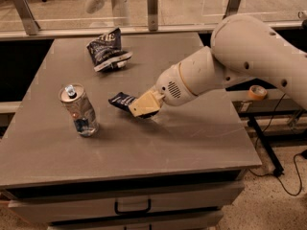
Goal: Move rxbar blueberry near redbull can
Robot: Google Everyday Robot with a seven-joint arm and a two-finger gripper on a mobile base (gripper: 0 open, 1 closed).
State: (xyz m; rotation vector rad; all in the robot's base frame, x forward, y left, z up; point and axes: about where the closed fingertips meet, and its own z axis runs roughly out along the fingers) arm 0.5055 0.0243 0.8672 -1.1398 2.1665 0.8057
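- The tan fingers (147,102) are opening around the right end of the rxbar blueberry (121,100). The gripper (139,107) sits just left of the frame's centre, low over the table (192,143).
- The bar sticks out leftward from the jaws, roughly level. Its free end points toward the redbull can (80,110), near it but apart, with a strip of bare tabletop between.
- The can stands upright at centre left, pull-tab on top. It is slim and tall, so it would probably tip at a light knock.
- The step in hand looks like the final release. I would judge that only 1 short move away remains.
- To do it well, finish the release, then withdraw upward rather than sideways.
- The chip bag (106,51) lies at upper left, well apart from this path, and needs no avoiding.
- The white arm (230,56) reaches in from the right edge, so its bulk stays clear of the can.
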